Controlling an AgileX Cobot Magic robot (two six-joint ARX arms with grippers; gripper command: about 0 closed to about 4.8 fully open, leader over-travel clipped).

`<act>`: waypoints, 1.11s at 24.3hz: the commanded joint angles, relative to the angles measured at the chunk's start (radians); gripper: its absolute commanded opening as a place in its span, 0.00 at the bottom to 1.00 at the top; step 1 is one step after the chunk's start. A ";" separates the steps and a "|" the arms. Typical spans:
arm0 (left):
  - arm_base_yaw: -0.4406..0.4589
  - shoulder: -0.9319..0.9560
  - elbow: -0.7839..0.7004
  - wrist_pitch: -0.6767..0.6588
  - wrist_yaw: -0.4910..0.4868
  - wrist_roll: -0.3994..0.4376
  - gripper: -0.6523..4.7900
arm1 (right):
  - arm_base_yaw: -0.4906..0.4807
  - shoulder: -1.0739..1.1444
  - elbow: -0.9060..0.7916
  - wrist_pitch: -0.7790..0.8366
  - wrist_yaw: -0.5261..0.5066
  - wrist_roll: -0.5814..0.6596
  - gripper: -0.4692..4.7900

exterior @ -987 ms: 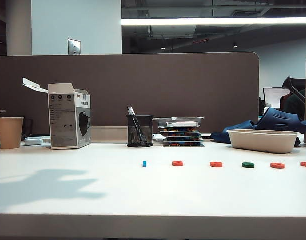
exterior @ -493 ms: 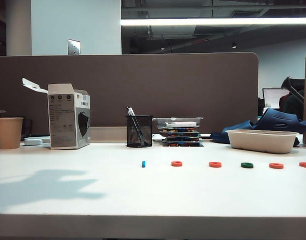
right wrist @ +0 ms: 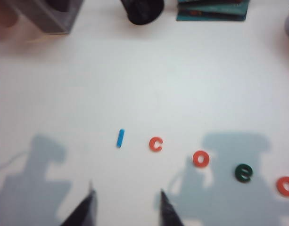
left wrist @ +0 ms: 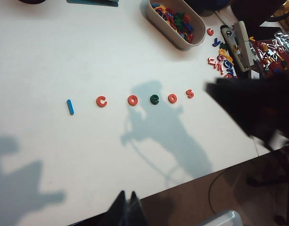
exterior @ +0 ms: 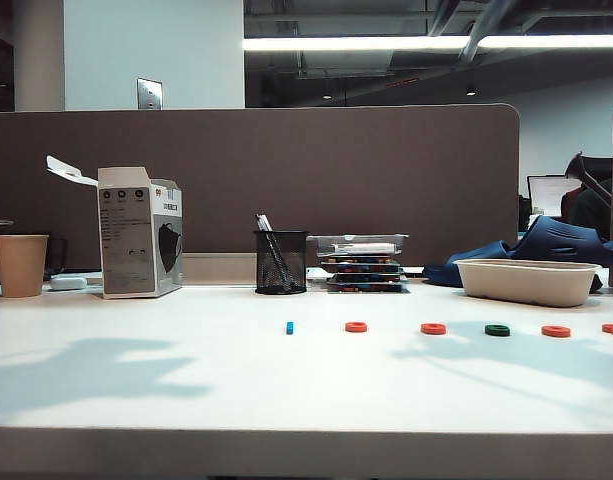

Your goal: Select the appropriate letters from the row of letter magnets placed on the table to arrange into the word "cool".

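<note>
Row of letter magnets (right wrist: 201,157) flat on table (exterior: 186,380), mid-right: blue l (right wrist: 119,138), red-orange c (right wrist: 155,143), red-orange o (right wrist: 200,158), dark green e (right wrist: 243,173), another red-orange o (right wrist: 285,185).

Right gripper (right wrist: 127,202) above table, fingers apart, nothing btwn; l at approx 12 o'clock, c at 1, rest out toward 2–3.

Left gripper (left wrist: 127,209) hangs by front edge, tips together; row well off at 12.

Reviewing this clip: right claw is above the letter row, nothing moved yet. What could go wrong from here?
1. The green e sits between two red o's; the open right claw might take it by mistake.
2. The blue l is thin and flat, so it may slip from the fingertips.
3. The left claw looks shut and hangs apart from the row.
</note>
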 commanded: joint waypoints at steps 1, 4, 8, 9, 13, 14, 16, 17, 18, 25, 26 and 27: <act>0.000 -0.002 0.003 0.010 0.000 -0.003 0.11 | 0.040 0.148 0.017 0.073 0.010 0.093 0.37; 0.000 0.002 0.003 0.009 0.000 -0.003 0.11 | 0.076 0.290 0.036 0.096 0.024 0.095 0.48; 0.000 0.002 0.003 0.010 0.000 -0.003 0.11 | 0.108 0.441 0.058 0.108 0.086 0.094 0.56; 0.001 0.002 0.003 0.010 0.000 -0.003 0.11 | 0.110 0.465 0.060 0.115 0.086 0.094 0.56; 0.000 0.003 0.003 0.010 0.000 -0.002 0.11 | 0.117 0.575 0.068 0.140 0.095 0.094 0.56; 0.001 0.003 0.003 0.009 0.000 -0.002 0.11 | 0.117 0.587 0.068 0.142 0.110 0.094 0.56; 0.001 0.003 0.003 0.009 0.000 -0.002 0.11 | 0.117 0.599 0.068 0.148 0.132 0.088 0.56; 0.001 0.003 0.003 0.009 0.000 0.000 0.11 | 0.117 0.604 0.068 0.157 0.140 0.082 0.56; 0.001 0.003 0.003 0.009 0.000 0.006 0.11 | 0.117 0.608 0.068 0.171 0.139 0.082 0.56; 0.000 0.003 0.003 0.009 0.000 0.005 0.11 | 0.117 0.632 0.068 0.241 0.140 0.056 0.56; 0.001 0.003 0.003 0.009 0.000 0.005 0.11 | 0.117 0.644 0.068 0.248 0.140 0.055 0.56; 0.000 0.003 0.003 0.009 0.000 0.005 0.11 | 0.117 0.656 0.070 0.249 0.141 0.055 0.56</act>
